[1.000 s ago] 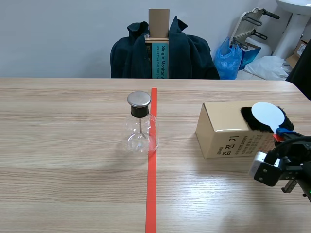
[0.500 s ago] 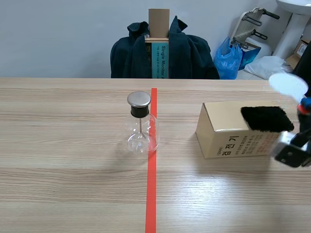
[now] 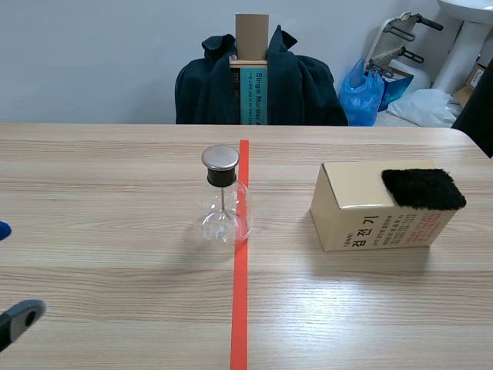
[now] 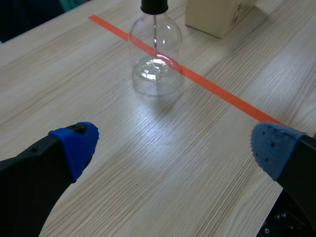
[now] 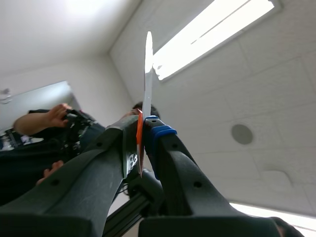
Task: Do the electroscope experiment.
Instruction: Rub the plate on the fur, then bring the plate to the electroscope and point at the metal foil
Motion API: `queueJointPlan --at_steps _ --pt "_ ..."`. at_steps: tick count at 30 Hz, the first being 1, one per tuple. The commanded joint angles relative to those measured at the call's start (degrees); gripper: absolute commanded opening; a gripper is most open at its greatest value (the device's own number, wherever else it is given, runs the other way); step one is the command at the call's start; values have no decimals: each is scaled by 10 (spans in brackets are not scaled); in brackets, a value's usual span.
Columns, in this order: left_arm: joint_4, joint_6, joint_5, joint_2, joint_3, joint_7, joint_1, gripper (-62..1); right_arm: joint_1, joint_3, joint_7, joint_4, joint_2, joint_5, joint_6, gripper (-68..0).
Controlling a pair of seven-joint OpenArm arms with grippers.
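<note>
- Wooden worktop (image 3: 115, 231): glass electroscope (image 3: 223, 202) is stood near a fur-topped cardboard box (image 3: 362, 223).
- Left tool (image 4: 173, 145) is held apart.
- Right tool (image 5: 143, 131) is clamped on a thin white plate (image 5: 147, 74).

Even, bright overhead light. The flask (image 3: 223, 202) casts a faint, soft shadow on the table (image 3: 115, 231); highlights glint in its glass. In the right wrist view, ceiling lamps (image 5: 212, 37) flare white, backlighting the disc (image 5: 147, 74).

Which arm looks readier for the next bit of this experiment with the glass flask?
Probably right. The right gripper is shut on a thin white disc, ready to bring to the metal cap of the flask. The left gripper is open and empty, though the flask stands just ahead of it.
</note>
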Motion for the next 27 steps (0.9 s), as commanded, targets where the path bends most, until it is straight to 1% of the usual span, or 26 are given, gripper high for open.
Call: queueJointPlan --at_steps 1,4,6,9,11,13,17,20,21,25,27 --pt "-19 -2 -9 -1 20 -12 -40 -71 9 5 -8 15 8 7 -2 -667" --pt "-57 -2 -9 3 75 -13 -112 -242 9 7 -14 49 8 19 -2 -667" --pt "-82 -2 -8 7 115 -12 -162 -343 9 7 -16 66 8 23 0 -667" --pt "-121 -2 -8 21 168 -12 -235 -442 10 7 -18 90 8 32 6 -667" --pt "-149 1 3 33 200 -12 -278 -512 10 6 -18 104 8 37 18 -667" --pt "-180 11 16 50 230 -12 -318 -577 12 6 -18 116 8 41 32 -667" --pt "-249 39 23 89 284 -13 -386 -582 27 -3 -19 127 8 47 70 -667" --pt "-295 60 38 117 317 -16 -423 -582 41 -29 -26 127 8 47 90 -667" --pt "-308 69 43 126 325 -20 -433 -582 46 -43 -29 127 7 46 98 -667" --pt "-349 102 46 155 351 -31 -460 -582 58 -112 -33 125 3 40 125 -667" --pt "-362 118 52 164 360 -40 -466 -581 60 -157 -31 122 -6 30 130 -667"
